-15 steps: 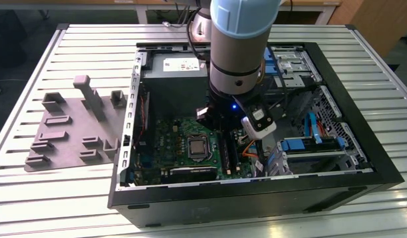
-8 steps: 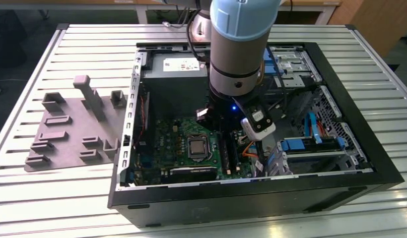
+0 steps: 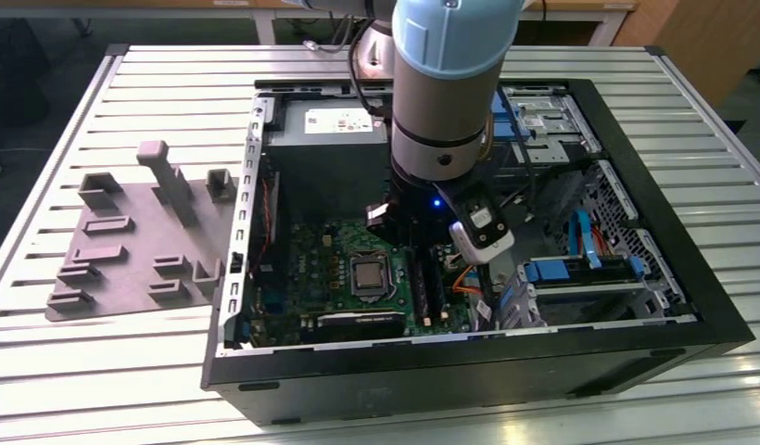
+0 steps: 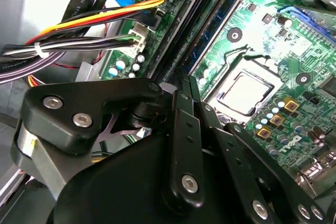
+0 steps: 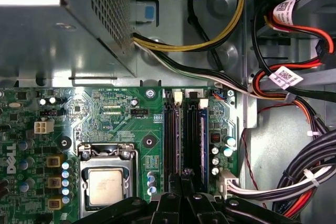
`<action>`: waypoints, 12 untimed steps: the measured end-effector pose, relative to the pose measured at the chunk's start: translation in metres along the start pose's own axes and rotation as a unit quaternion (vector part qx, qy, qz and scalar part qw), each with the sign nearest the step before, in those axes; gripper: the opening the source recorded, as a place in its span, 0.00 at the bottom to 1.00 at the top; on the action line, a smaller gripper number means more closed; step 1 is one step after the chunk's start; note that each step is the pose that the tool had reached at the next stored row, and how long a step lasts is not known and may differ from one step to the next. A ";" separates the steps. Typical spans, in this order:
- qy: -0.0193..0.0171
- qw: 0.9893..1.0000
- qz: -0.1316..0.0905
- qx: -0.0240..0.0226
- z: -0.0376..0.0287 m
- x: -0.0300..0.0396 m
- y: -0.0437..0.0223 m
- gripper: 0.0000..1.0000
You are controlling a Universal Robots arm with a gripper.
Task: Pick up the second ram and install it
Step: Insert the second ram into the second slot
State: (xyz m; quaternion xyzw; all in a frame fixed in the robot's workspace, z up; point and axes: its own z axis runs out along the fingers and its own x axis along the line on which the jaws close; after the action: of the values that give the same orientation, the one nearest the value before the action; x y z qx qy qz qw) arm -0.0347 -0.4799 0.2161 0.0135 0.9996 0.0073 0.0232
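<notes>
A robotics lab or workshop is showing here: an open computer case (image 3: pixel 479 362) is lying on a slatted aluminium desk (image 3: pixel 133 352) beside a grey fixture plate (image 3: pixel 127 255), under an industrial arm (image 3: pixel 445 83).

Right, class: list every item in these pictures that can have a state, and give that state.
computer case: lying on its side, panel off, open.
processor: in its socket, bare, no cooler on it.
memory stick: standing in a slot.
white plug: plugged into the board.
gripper: low at the memory slots.
</notes>
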 end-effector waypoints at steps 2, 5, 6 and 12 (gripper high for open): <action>0.000 1.000 0.000 0.000 0.0001 0.0000 0.0000 0.12; 0.000 1.000 0.000 0.000 0.0002 0.0000 0.0000 0.12; 0.000 1.000 0.000 0.000 0.0002 0.0000 0.0000 0.12; 0.000 1.000 0.000 0.000 0.0004 0.0000 0.0000 0.18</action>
State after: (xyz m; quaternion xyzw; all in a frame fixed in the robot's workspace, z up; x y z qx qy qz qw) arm -0.0347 -0.4799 0.2158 0.0135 0.9996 0.0073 0.0232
